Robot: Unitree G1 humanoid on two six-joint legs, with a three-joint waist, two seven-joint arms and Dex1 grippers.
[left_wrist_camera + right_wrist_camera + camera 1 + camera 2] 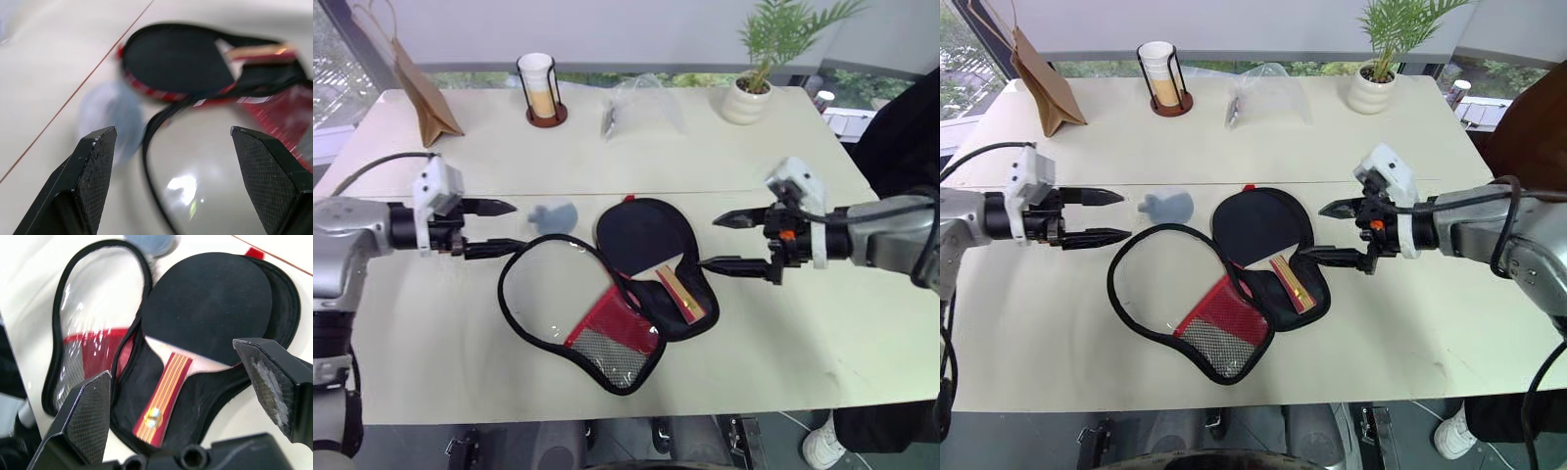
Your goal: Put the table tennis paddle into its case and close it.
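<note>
Paddle [644, 235] and its case [607, 304] are lying together at the centre of the pale bench [822, 323], the black blade and striped handle resting inside the case's black half while the flap is lying folded open toward lower left, its clear window, red panel and mesh facing up. Part of the case's black half is lying hidden beneath the paddle, and its far rim is showing as a thin dark edge around the blade.

Left gripper [489, 227] is hovering at centre left, fingers apart and holding nothing, just beside the flap's upper edge. Right gripper [736, 241] is hovering at centre right with fingers spread wide and empty, its lower fingertip near the case's right side.

A small grey-blue plush toy [553, 216] is sitting just beside the paddle's upper left, blurred in the left wrist view. Along the back edge, a brown paper bag [423, 93] is being cut off at upper left; a cup in a wire holder [540, 88], a clear plastic bag [641, 106] with contents hard to make out, and a potted plant [759, 69] are standing beyond.
</note>
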